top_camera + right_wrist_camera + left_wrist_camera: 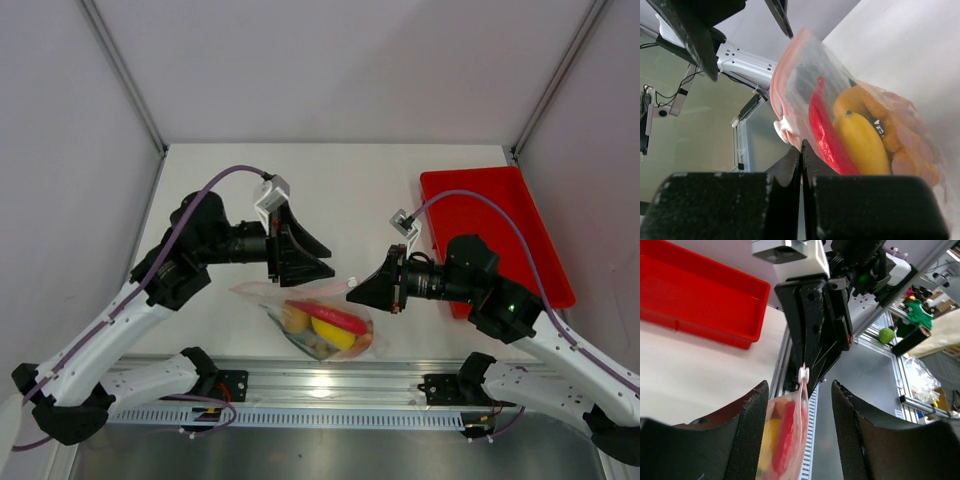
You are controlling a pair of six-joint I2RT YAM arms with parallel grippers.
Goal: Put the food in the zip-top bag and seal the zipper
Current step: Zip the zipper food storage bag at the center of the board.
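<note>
Right gripper [351, 293] pinching the clear dotted plastic bag [320, 325] lower centre, the parted, empty left gripper [328, 262] should close squarely on its pink zipper [802, 395].

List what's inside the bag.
Through the clear bag a red chili and yellow peppers show. Anything behind or under them is covered, so the full contents cannot be told.
</note>
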